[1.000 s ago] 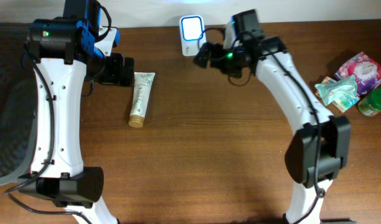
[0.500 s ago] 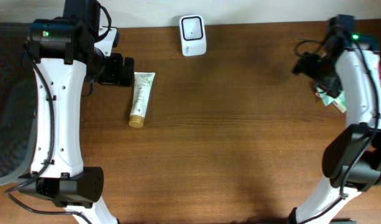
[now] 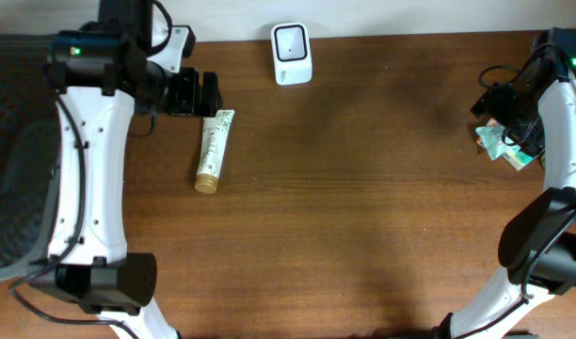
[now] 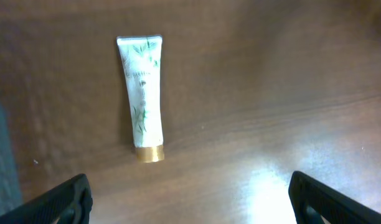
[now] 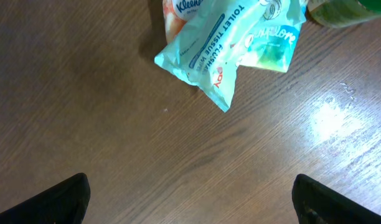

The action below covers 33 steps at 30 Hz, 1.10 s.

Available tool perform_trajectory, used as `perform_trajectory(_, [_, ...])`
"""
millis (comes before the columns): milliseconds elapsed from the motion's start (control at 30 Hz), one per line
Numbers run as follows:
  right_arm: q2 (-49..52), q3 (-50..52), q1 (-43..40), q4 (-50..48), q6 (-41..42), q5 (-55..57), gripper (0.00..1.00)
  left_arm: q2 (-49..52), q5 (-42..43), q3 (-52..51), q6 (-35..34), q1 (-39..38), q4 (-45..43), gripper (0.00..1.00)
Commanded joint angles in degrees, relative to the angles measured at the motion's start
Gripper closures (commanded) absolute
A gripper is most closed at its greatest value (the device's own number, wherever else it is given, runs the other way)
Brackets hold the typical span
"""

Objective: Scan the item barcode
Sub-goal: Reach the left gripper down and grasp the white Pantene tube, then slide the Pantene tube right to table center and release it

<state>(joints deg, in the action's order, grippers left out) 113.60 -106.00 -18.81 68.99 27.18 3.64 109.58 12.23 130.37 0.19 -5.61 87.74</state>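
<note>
A white tube with green leaf print and a gold cap (image 3: 213, 151) lies on the wooden table at the left, cap toward the front. In the left wrist view the tube (image 4: 142, 93) is ahead of my open left gripper (image 4: 190, 202), which holds nothing. From above, the left gripper (image 3: 205, 94) hovers by the tube's flat end. The white barcode scanner (image 3: 292, 52) stands at the back edge. My right gripper (image 3: 507, 105) hangs open at the far right, just short of a teal tissue packet (image 5: 221, 43); the right gripper (image 5: 193, 202) holds nothing.
More goods crowd the far right edge: the teal packet (image 3: 503, 146) and a green item (image 5: 340, 9) behind it. A grey mesh basket (image 3: 10, 179) sits off the table's left side.
The right arm has swung from the scanner at the back to the far right, over the packets. The left gripper has shifted slightly right, toward the tube's flat end. Both stayed open.
</note>
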Motion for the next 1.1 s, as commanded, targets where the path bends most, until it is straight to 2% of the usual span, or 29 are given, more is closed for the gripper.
perform_trajectory(0, [-1.55,-0.07,0.04,0.22,0.04,1.16,0.01,0.35,-3.69,-10.73,-5.57,-0.02,-3.91,0.01])
perform_trajectory(100, [-1.55,-0.07,0.04,0.22,0.04,1.16,0.01,0.35,-3.48,-24.37,-6.97,-0.24,-12.76,0.02])
perform_trajectory(133, [-1.55,-0.07,0.04,0.24,0.04,1.16,0.01,0.35,-3.5,-29.03,-7.02,-0.24,-17.46,0.07])
perform_trajectory(167, [-1.55,-0.07,0.04,0.24,0.04,1.16,0.01,0.35,-3.52,-32.17,-7.02,-0.33,-21.18,0.14])
perform_trajectory(200, [-1.55,-0.07,0.04,0.24,0.04,1.16,0.01,0.35,-3.76,-35.41,-7.02,-0.7,-25.53,0.27])
perform_trajectory(233, [-1.55,-0.07,0.04,0.22,0.04,1.16,0.01,0.35,-5.03,-37.24,-7.02,-1.14,-28.57,0.37])
perform_trajectory(367, [-1.55,-0.07,0.04,0.22,0.04,1.16,0.01,0.35,-13.9,-43.69,-7.02,-3.28,-42.69,0.35])
perform_trajectory(433, [-1.55,-0.07,0.04,0.22,0.04,1.16,0.01,0.35,-14.4,-46.29,-7.02,-3.52,-47.36,0.27])
perform_trajectory(467, [-1.55,-0.07,0.04,0.22,0.04,1.16,0.01,0.35,-14.49,-47.45,-7.02,-3.82,-48.76,0.28])
perform_trajectory(533, [-1.55,-0.07,0.04,0.24,0.04,1.16,0.01,0.35,-14.88,-49.48,-7.02,-4.13,-50.62,0.39])
perform_trajectory(667, [-1.55,-0.07,0.04,0.24,0.04,1.14,0.01,0.59,-16.2,-54.4,-7.02,-3.98,-55.56,0.42])
perform_trajectory(700, [-1.55,-0.07,0.04,0.22,0.04,1.16,0.01,0.7,-15.78,-55.41,-7.02,-4.11,-56.7,0.41])
perform_trajectory(767, [-1.55,-0.07,0.04,0.22,0.04,1.16,0.01,2.23,-13.75,-57.13,-7.02,-4.92,-58.66,0.44])
perform_trajectory(833, [-1.55,-0.07,0.04,0.24,0.04,1.16,0.01,4.85,-13.07,-57.2,-7.02,-6.23,-58.82,0.56])
perform_trajectory(867, [-1.55,-0.07,0.04,0.24,0.04,1.16,0.01,5.92,-13.07,-57.2,-7.02,-6.82,-58.8,0.67])
perform_trajectory(900, [-1.55,-0.07,0.04,0.22,0.04,1.16,0.01,6.62,-13.03,-57.2,-7.02,-7.5,-58.62,0.89])
perform_trajectory(933, [-1.55,-0.07,0.04,0.22,0.04,1.16,0.01,6.64,-13.03,-57.18,-7.02,-8.09,-58.62,1.0])
perform_trajectory(1067, [-1.55,-0.07,0.04,0.24,0.04,1.16,0.01,6.03,-9.9,-55.34,-7.02,-10.12,-58.14,1.0])
